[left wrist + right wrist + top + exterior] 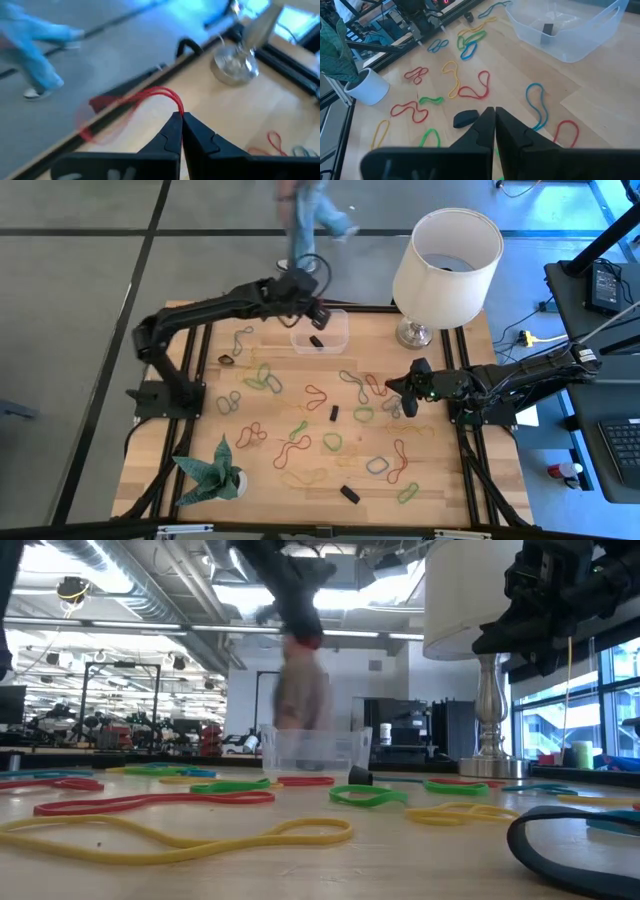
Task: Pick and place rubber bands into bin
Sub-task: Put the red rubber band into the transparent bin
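**Red band pinched above the bin; loose bands across the wood**

Nearest the low camera: a dark blue-grey rubber band [575, 845] curls at the near right edge, glossy, thick-looking at this range. Beside it a long yellow band [180, 837] lies flat in a loose wavy loop, and behind that a red band [150, 803] stretched long. Table [440, 480] is pale wood planks with a black frame.

Left gripper [318, 308] hangs over the far rim of the bin [338, 338], jaws pressed together on a thin red rubber band [162, 95] that arches out from the fingertips in a narrow loop. Bin is clear plastic, rectangular with rounded corners, at the far middle of the table; a small black block [316, 341] lies inside it.

Right gripper [398, 386] sits right of centre, above the scattered rubber bands [300, 435], fingers closed tip to tip; nothing shows between them. In its wrist view a blue band [537, 105] and a red band [476, 89] lie on the wood just ahead, with a dark rounded block [465, 119] near the fingertips.

Bands are thin loops, many twisted into figure-eights: red, green, yellow, blue, orange, spread over the middle and near half.

Other items: white cylindrical lampshade [448, 265] on a shiny metal base, far right corner; folded-leaf green plant [205, 470] in a white pot, near left; another black block [349, 494] near the front edge. A person [315, 210], blurred, is on the grey floor beyond the table.
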{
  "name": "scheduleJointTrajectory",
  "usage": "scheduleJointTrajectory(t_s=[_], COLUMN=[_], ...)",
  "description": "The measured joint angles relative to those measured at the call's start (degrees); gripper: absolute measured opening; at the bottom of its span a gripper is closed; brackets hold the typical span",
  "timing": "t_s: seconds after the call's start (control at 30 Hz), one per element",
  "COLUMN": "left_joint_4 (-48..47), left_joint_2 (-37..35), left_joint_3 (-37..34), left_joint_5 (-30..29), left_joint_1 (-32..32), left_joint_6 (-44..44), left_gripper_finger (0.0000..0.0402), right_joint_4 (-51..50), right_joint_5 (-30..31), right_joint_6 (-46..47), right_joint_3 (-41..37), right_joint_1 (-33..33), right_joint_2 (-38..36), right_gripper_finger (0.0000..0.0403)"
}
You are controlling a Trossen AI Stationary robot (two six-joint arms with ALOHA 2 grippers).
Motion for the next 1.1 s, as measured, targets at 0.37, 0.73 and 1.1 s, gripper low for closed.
scheduleJointTrajectory(t_s=[0.37, 0.73, 1.1], left_joint_4=[-15.9, -17.0, -16.7], left_joint_2=[22.3, 31.4, 31.8], left_joint_3=[15.9, 16.4, 16.5], left_joint_5=[8.2, 10.4, 10.4], left_joint_1=[2.0, 5.2, 5.2], left_joint_6=[-3.0, -5.6, -5.5], left_gripper_finger=[0.0002, 0.0005, 0.0072], right_joint_4=[0.0, 0.0, 0.0], right_joint_5=[0.0, 0.0, 0.0], right_joint_6=[0.2, 0.4, 0.2], right_joint_3=[0.0, 0.0, 0.0], right_joint_1=[0.0, 0.0, 0.0], right_joint_2=[0.0, 0.0, 0.0], right_gripper_finger=[0.0018, 0.0018, 0.0018])
